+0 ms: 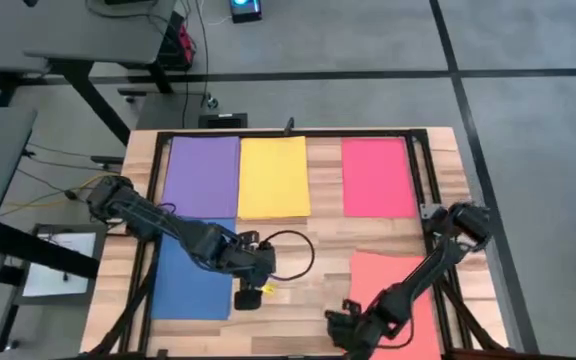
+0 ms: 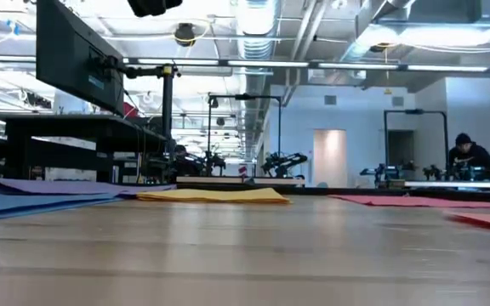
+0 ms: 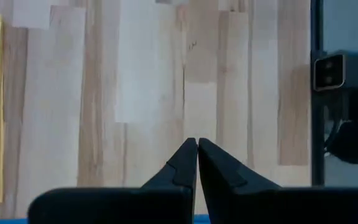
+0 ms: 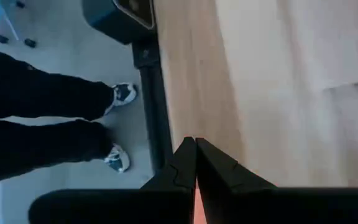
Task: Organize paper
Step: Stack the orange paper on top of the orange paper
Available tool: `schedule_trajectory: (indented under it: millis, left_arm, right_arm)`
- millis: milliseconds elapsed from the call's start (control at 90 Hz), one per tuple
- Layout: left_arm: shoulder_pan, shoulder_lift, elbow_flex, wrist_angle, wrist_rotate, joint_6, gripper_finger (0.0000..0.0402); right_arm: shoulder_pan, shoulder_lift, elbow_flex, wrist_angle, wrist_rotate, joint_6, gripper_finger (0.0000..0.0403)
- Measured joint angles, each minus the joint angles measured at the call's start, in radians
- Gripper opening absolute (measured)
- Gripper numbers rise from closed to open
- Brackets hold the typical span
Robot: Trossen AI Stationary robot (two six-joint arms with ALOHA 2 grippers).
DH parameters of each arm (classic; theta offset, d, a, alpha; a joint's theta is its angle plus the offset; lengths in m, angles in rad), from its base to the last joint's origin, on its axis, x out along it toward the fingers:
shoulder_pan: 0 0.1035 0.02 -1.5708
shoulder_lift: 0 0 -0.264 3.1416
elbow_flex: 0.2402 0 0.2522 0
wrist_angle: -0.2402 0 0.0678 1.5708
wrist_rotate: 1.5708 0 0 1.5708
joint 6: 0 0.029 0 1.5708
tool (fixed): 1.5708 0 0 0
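Observation:
Five sheets of paper lie flat on the wooden table: purple (image 1: 203, 175), yellow (image 1: 273, 177) and red-pink (image 1: 378, 177) in a far row, blue (image 1: 190, 275) at the near left, orange-coral (image 1: 400, 295) at the near right. My left gripper (image 1: 258, 285) (image 3: 197, 142) is shut at the blue sheet's right edge, over bare wood. My right gripper (image 1: 338, 322) (image 4: 196, 142) is shut by the orange-coral sheet's near left corner, at the table's near edge. Neither gripper shows down at table-top height in the low view.
A black rail frame (image 1: 423, 170) runs round the table. A dark cable loop (image 1: 293, 250) of my left arm hangs over the bare wood between the blue and orange-coral sheets. A person's legs (image 4: 42, 118) stand on the floor just beyond the near edge. A small camera block (image 3: 331, 71) sits on the near rail.

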Motion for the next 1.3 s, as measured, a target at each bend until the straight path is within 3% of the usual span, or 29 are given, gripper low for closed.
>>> schedule_trajectory:
  millis: [300, 689, 1033, 1300]
  left_arm:
    - [0.000, 0.000, 0.000, -0.064, 0.001, 0.063, 0.0000]
    - [-0.003, 0.000, 0.000, -0.114, 0.000, 0.073, 0.0000]
    - [-0.003, 0.000, 0.000, -0.111, -0.001, 0.069, 0.0000]
    - [-0.003, 0.000, 0.000, -0.099, -0.001, 0.069, 0.0000]
  right_arm:
    - [-0.013, 0.117, 0.080, -0.027, -0.049, 0.048, 0.0000]
    - [0.021, 0.098, 0.081, -0.206, -0.143, 0.077, 0.0000]
    - [0.031, 0.061, 0.077, -0.348, -0.248, -0.024, 0.0000]
    - [-0.022, 0.055, 0.072, -0.322, -0.270, -0.020, 0.0000]
